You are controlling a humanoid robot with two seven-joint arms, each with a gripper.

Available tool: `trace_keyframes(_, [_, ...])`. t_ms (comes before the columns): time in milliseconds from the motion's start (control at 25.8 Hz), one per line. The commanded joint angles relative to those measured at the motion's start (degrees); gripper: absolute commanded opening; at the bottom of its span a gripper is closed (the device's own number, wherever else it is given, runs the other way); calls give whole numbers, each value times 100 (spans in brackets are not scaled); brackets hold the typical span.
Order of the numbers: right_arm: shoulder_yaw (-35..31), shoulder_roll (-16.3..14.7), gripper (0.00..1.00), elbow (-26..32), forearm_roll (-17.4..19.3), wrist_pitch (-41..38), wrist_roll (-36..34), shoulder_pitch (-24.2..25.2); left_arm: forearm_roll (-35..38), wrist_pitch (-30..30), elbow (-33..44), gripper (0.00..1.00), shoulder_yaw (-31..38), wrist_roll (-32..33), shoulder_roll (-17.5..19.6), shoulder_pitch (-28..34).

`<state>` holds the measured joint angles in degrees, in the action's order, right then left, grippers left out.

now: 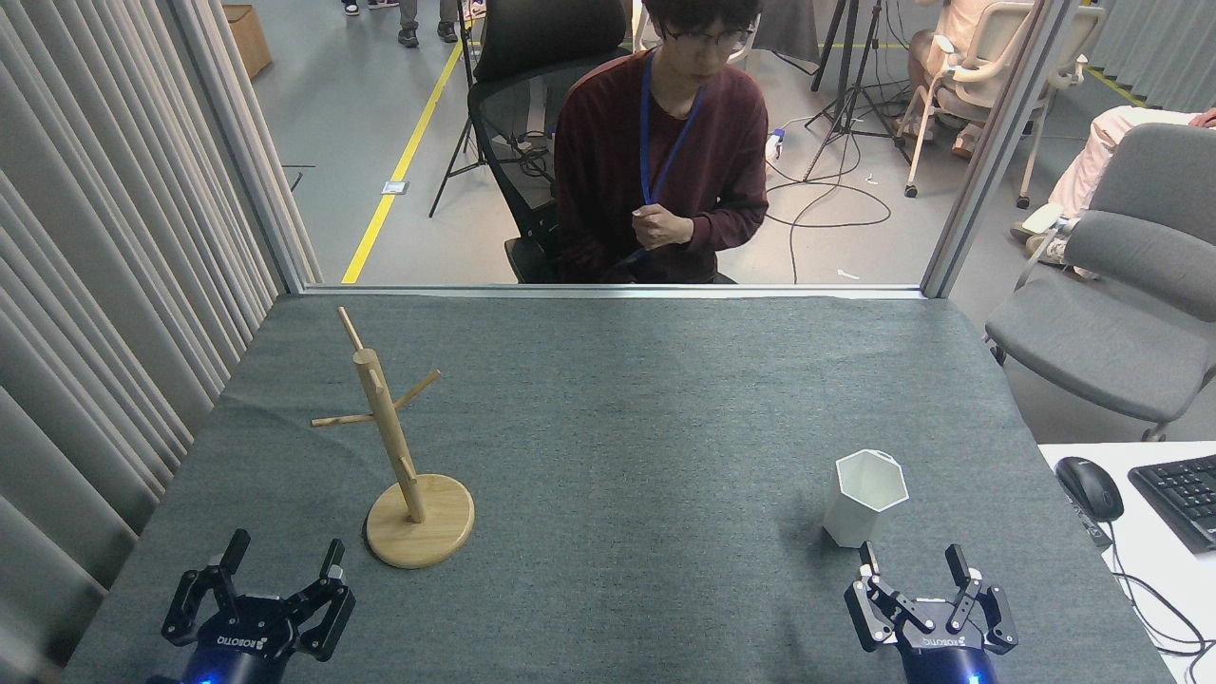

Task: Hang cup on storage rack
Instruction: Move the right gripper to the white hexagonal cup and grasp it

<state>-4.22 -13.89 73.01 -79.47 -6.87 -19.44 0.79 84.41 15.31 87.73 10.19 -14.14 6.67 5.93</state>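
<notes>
**Cup upright on the mat, rack to the left, both grippers empty**

We see the cup (865, 497) standing upright on the grey table mat (627, 427), on the right half and towards the near edge; white, faceted, open mouth up; its rim tab is not clear from this angle, possibly turned away from us. The storage rack (407, 456) stands on the left half, well apart from the cup; round wooden base flat on the mat, post leaning slightly in this view, thin pegs angled outward near the top; nothing hangs on the pegs. Our right gripper (913, 560) sits low at the near edge, just this side of the cup; fingers spread, holding nothing; its left fingertip is close to the cup's base but we cannot tell whether it touches. Our left gripper (282, 552) is at the near left edge, just beside the rack's base on its near-left; fingers spread, empty. Beyond the far edge of the table a person (662, 152) sits in a black chair (532, 85), facing us, one hand raised to the chest. At far right, a mouse (1089, 487) and a keyboard (1183, 499) lie on a white desk.
</notes>
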Motion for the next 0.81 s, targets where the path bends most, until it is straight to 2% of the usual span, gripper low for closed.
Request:
trace_keyframes(0, [0, -26, 98, -6, -7, 1, 2, -8, -3, 7, -2, 99, 0, -19, 1, -4])
trace_keyframes(78, [0, -52, 98, -58, -7, 1, 2, -35, 5, -37, -81, 99, 9, 7, -34, -65])
trace_keyframes(194, [0, -43, 98, -471, 2, 1, 2, -158, -39, -90, -283, 99, 27, -1, -52, -118])
trace_keyframes(272, [17, -34, 98, -788, -7, 1, -7, -518, -47, -195, -301, 99, 44, -1, -34, -127])
trace_keyframes(388, [35, -17, 98, -1157, -16, 1, -7, -738, -56, -204, -301, 99, 70, -1, -34, -127])
trace_keyframes(776, [88, 18, 98, -1702, -16, -8, 2, -1221, -56, -204, -309, 99, 132, -1, -17, -136])
